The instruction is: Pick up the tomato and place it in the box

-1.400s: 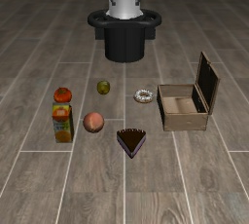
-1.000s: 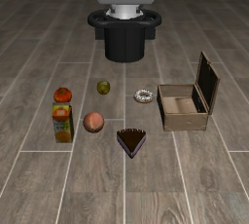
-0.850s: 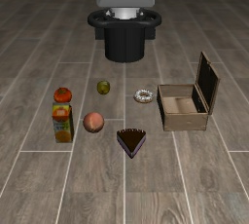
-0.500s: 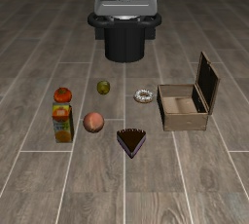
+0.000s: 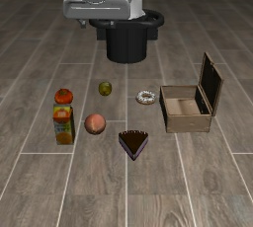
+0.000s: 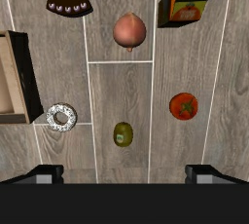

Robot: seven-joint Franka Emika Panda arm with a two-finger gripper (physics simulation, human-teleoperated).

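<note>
Tomato (image 6: 182, 105) sits near the juice carton (image 6: 187, 4), well out from the gripper (image 6: 124, 174) and closer to one fingertip, I think; jaws wide open, holding nothing.

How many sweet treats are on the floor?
2. A donut lies between the kiwi and the open box. A cake slice lies farther forward, near the peach. None seems hidden.

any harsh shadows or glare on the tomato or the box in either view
Exterior view: soft even light, no glare, only faint shadows under the tomato and the box, whose inside looks darker. Wrist view: equally flat light, no glare on the tomato, hardly any shadow around it.
</note>
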